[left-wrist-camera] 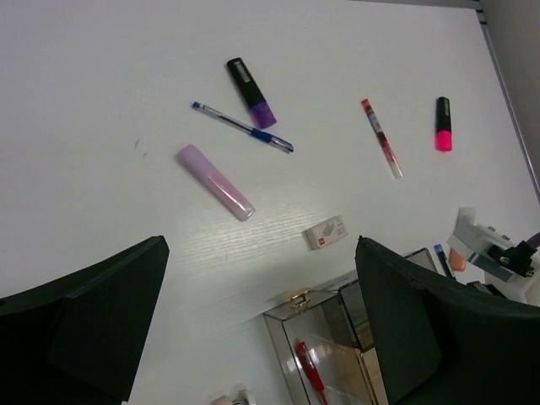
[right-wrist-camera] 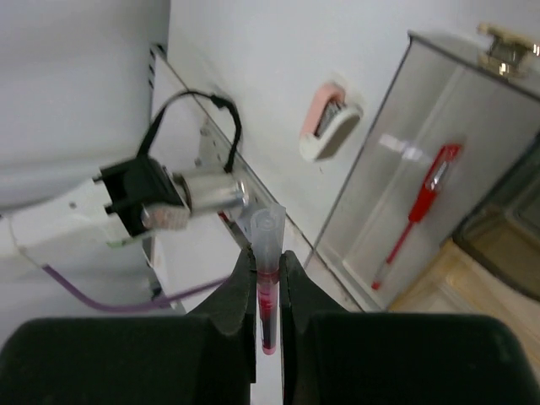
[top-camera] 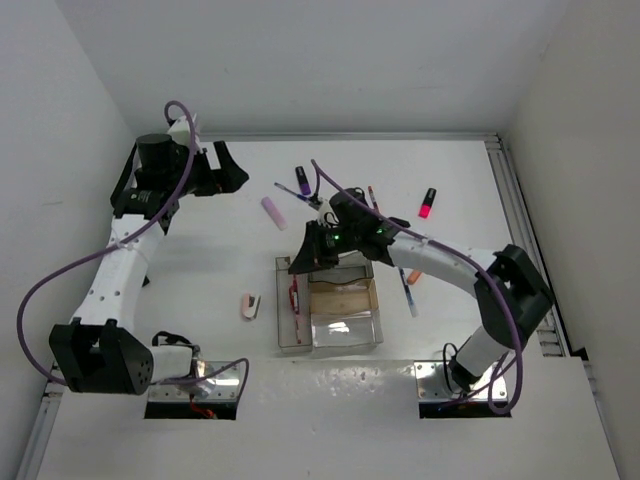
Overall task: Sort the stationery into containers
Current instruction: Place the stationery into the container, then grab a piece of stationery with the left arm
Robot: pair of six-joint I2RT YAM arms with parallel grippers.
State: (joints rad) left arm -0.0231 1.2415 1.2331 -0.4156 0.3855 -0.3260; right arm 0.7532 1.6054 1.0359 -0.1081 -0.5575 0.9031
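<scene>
- Right tool [right-wrist-camera: 268, 278], nearest the lens, is pressed together on a clear-barrelled red pen [right-wrist-camera: 267, 232], which stands between the fingers with its capped end poking out beyond the tips.
- Below it lies the long narrow tray [right-wrist-camera: 422, 110], with another red pen [right-wrist-camera: 419, 205] lying along its floor. The amber tray [top-camera: 345, 297] sits just beside it.
- The overhead view places this tool above the far end of the tray cluster, so the step in hand looks like delivery of the held pen.
- The next move calls for lining the pen up with the tray's long axis, lowering it between the walls and only then letting go; dropped crosswise, it could bridge the rim.
- A pink stapler [right-wrist-camera: 329, 126] rests on the desk [left-wrist-camera: 101, 101] near the tray's outer wall.
- Left tool [left-wrist-camera: 261, 245] hangs at the far left, fingers spread wide and holding nothing.
- Loose items beyond it: a lilac highlighter [left-wrist-camera: 215, 182], purple highlighter [left-wrist-camera: 251, 93], blue pen [left-wrist-camera: 243, 127], white eraser [left-wrist-camera: 326, 232] and pink highlighter [left-wrist-camera: 443, 123].
</scene>
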